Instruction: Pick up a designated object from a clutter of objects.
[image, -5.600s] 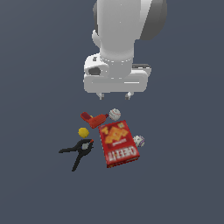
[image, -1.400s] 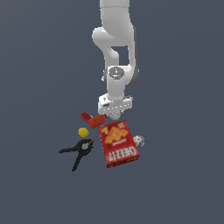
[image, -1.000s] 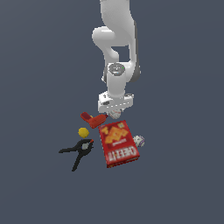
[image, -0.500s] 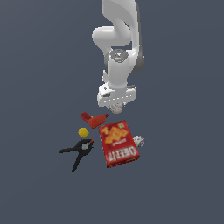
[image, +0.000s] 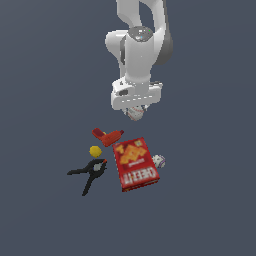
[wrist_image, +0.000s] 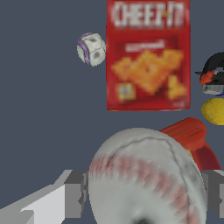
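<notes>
My gripper is shut on the white baseball with red stitches and holds it in the air above the clutter. In the wrist view the baseball fills the space between the two fingers. Below lie the red Cheez-It box, the red tool, the yellow ball, the black clamp and a whitish speckled ball. The wrist view shows the box, the speckled ball, the yellow ball and the red tool.
The clutter sits on a plain dark grey floor. The clamp shows at the edge of the wrist view, beside the yellow ball.
The gripper has closed on the baseball beside the red tool and risen with it, well off the floor. The other objects have not moved.
</notes>
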